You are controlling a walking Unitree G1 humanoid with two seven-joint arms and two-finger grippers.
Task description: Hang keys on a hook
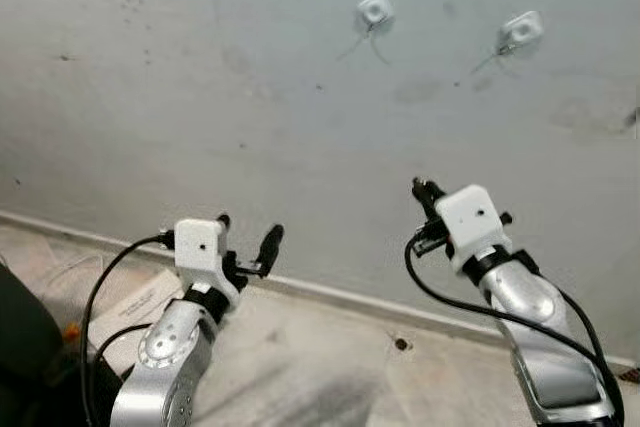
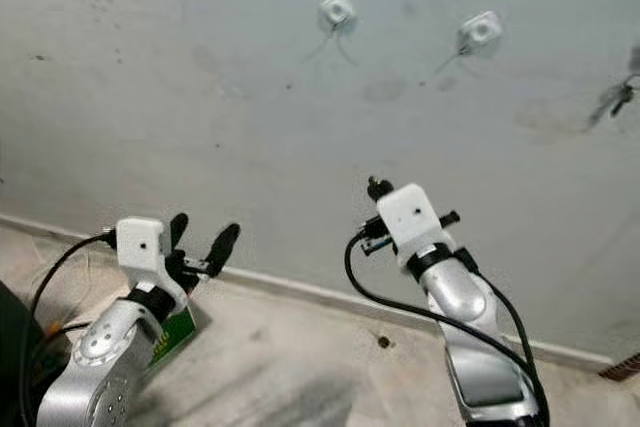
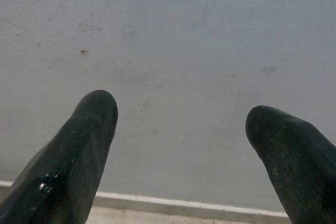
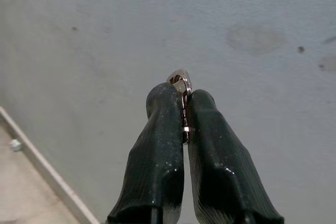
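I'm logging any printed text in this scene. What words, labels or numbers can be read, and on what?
None can be read.
Green-edged packet on the floor by the left claw: any print is too small and blurred.
Wall hooks: plain white, no marking.
Metal ring pinched in the right claw: no lettering visible.

Key ring (image 4: 181,85) pinched, hooks (image 1: 375,9) above.

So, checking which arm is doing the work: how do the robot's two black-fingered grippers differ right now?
The left gripper has its fingers spread wide and holds nothing; the right gripper is pinched shut on a shiny metal key ring. The left sits lower, near the white baseboard; the right is raised higher, closer to the white wall hooks. Both point at the grey wall.
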